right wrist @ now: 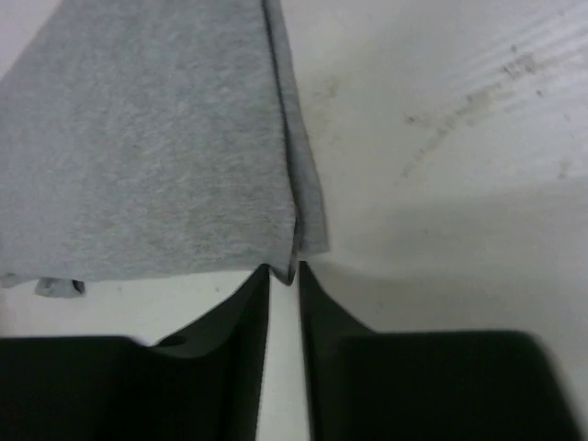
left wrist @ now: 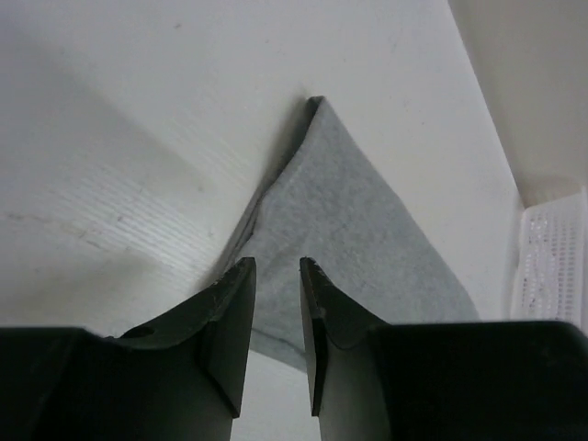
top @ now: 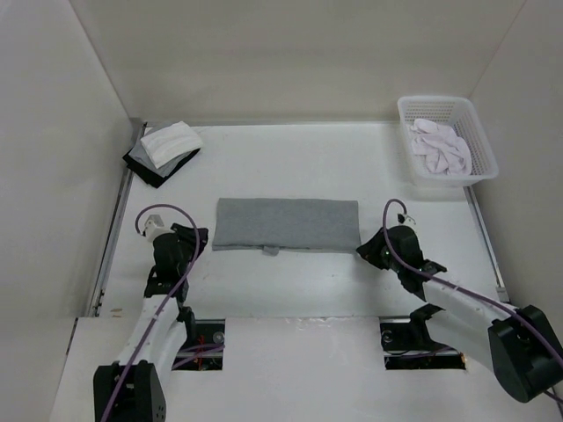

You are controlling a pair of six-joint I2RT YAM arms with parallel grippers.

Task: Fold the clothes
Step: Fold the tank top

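The clothes point(top: 286, 224), a plain grey garment, lie flat on the white table as a long folded rectangle with a small tab at the front edge. My left gripper point(top: 201, 237) sits at the garment's left end. In the left wrist view its fingers point(left wrist: 277, 265) stand apart with nothing between them, and the grey cloth point(left wrist: 349, 230) lies just beyond the tips. My right gripper point(top: 362, 251) is at the garment's right end. In the right wrist view it point(right wrist: 282, 269) shows a narrow gap, and the near corner of the cloth point(right wrist: 147, 147) rests right at the tips.
A white plastic basket point(top: 405, 132) holding white clothes point(top: 440, 148) stands at the back right, and its wall point(left wrist: 551, 266) shows in the left wrist view. A white-and-black cloth stack point(top: 165, 149) lies at the back left. Walls enclose the table on three sides.
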